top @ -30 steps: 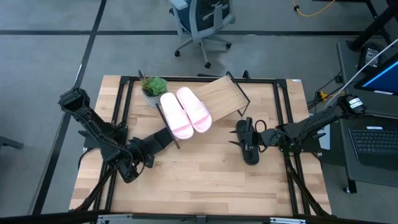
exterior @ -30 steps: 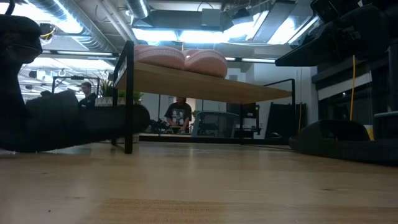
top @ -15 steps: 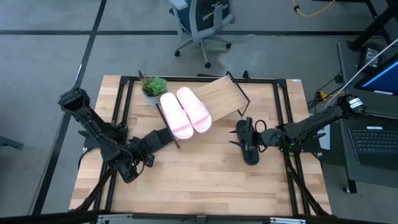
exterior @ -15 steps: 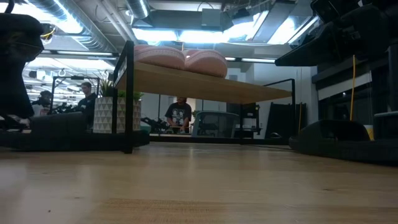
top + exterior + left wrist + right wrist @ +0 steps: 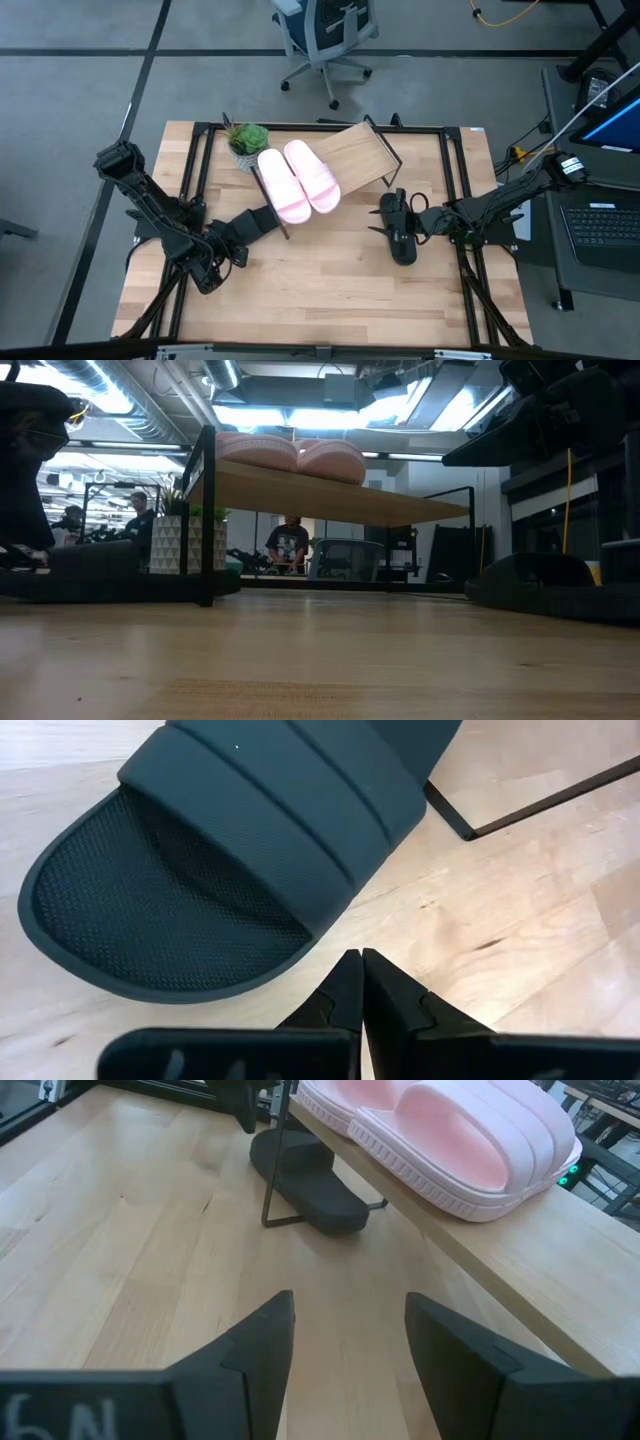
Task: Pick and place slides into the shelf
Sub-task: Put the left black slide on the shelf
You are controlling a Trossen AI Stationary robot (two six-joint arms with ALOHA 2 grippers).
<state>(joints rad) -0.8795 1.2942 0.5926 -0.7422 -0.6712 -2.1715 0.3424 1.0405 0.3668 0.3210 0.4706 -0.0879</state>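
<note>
Room: grey floor around a light-wood tabletop (image 5: 330, 290), an office chair (image 5: 325, 35) beyond its far edge, and people at desks far off in the low view.
Left tool: the left tool (image 5: 360, 982) sits low over the tabletop's left half, its two dark fingers pressed together and empty, tips pointing at the near edge of a black slide (image 5: 230, 850).
Left black slide: it lies flat on the tabletop just beyond those fingertips, running up toward the shelf's near left leg (image 5: 520, 805); in the high view its far end (image 5: 262, 220) shows beside the wire frame.
Right tool: the right tool (image 5: 348, 1345) hangs over the tabletop's right half, fingers spread apart with nothing between them, facing the shelf.
Right black slide: the second black slide (image 5: 400, 238) lies on the tabletop under the right arm's front end.
Shelf: the slanted wooden shelf (image 5: 365, 155) stands at the back centre on its thin black frame.
Pink slides: two pink slides (image 5: 298, 182) lie side by side on the shelf's left part, touching each other.
Other things: a potted plant (image 5: 246, 140) stands just behind the shelf's left corner.
Hard to make out: in the low view both arms are only dark masses at the edges, and the right black slide is partly covered from above by the arm.
</note>
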